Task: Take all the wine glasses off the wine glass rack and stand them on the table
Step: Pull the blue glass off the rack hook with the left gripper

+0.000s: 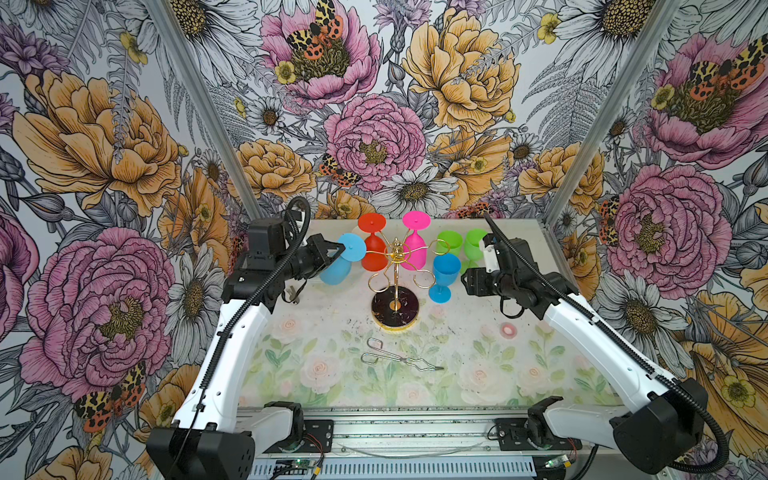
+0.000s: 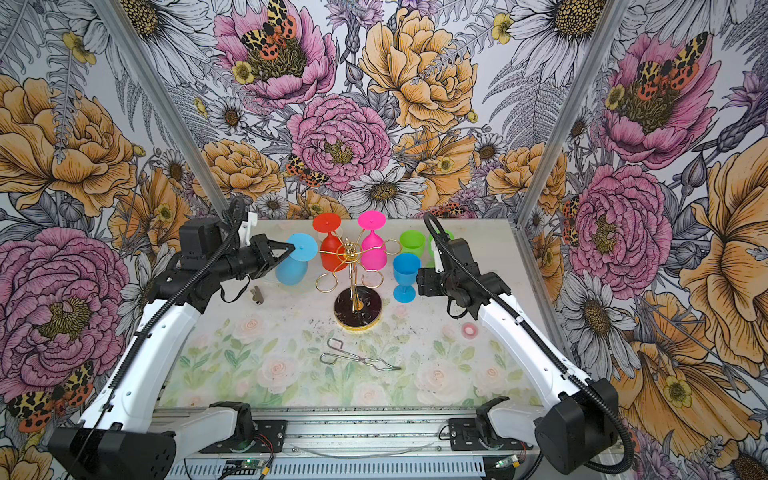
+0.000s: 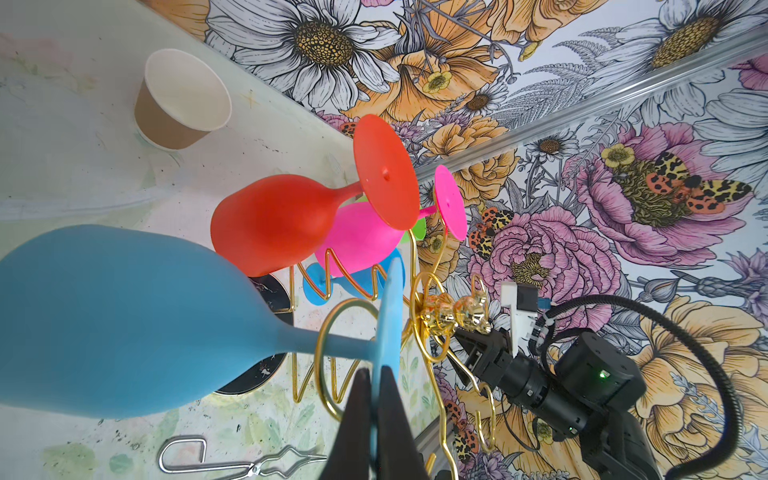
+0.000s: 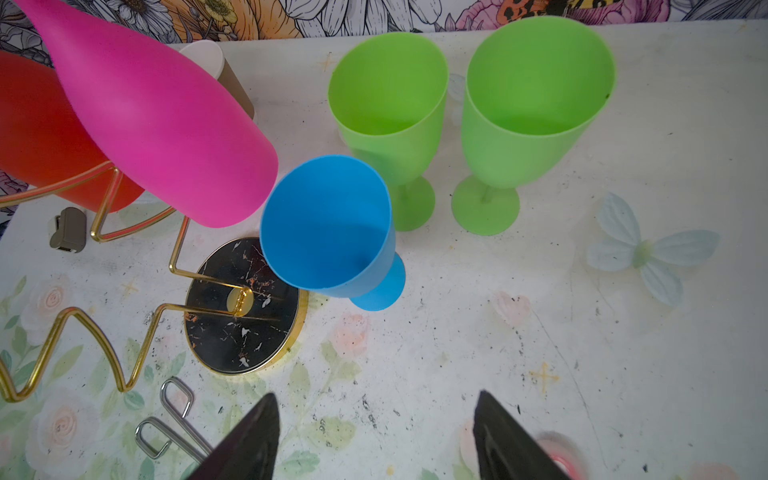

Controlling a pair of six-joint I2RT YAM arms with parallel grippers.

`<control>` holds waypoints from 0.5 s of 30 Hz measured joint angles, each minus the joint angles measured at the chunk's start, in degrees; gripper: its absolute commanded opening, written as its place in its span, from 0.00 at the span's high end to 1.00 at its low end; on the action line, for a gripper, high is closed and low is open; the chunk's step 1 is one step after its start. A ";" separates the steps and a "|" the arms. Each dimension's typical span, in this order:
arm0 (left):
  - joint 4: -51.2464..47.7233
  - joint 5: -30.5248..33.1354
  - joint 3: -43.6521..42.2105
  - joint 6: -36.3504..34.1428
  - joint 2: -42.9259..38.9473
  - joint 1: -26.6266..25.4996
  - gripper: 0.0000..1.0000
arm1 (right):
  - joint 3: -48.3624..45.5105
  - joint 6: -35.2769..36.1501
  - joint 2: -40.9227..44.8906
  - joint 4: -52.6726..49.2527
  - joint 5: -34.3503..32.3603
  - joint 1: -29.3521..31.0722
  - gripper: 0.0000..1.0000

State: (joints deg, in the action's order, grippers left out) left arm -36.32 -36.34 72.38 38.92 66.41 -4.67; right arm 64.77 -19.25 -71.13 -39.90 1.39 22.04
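Jaws of my left gripper [image 3: 375, 374] are clamped on the foot edge of the light-blue wine glass [image 1: 333, 271]. It hangs bowl-down at nine o'clock from the post of the wine glass rack [image 1: 395, 309]. Its stem looks threaded through a gold loop, though the crowded wrist view leaves me unsure. A red glass [image 1: 373, 259] and a pink glass [image 1: 413, 253] hang at eleven and one. My right gripper [image 4: 376, 395] hovers spread wide and empty near the upright blue glass [image 1: 446, 270] at three o'clock.
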 measured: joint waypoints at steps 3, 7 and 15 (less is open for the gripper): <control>0.15 -0.59 -0.02 0.70 -0.04 0.09 1.00 | -0.13 -0.02 0.00 0.07 0.00 0.00 0.25; 0.44 -1.20 -0.04 1.77 -0.04 0.09 1.00 | -0.13 -0.02 0.00 0.13 0.00 0.00 0.25; 2.21 -4.20 -0.07 5.01 -0.04 0.09 1.00 | -0.92 -0.02 0.00 0.37 0.00 0.00 0.25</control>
State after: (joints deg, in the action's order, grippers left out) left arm -34.11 -40.53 72.31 43.92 66.37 -4.58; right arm 63.86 -19.27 -71.13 -39.53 1.39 22.04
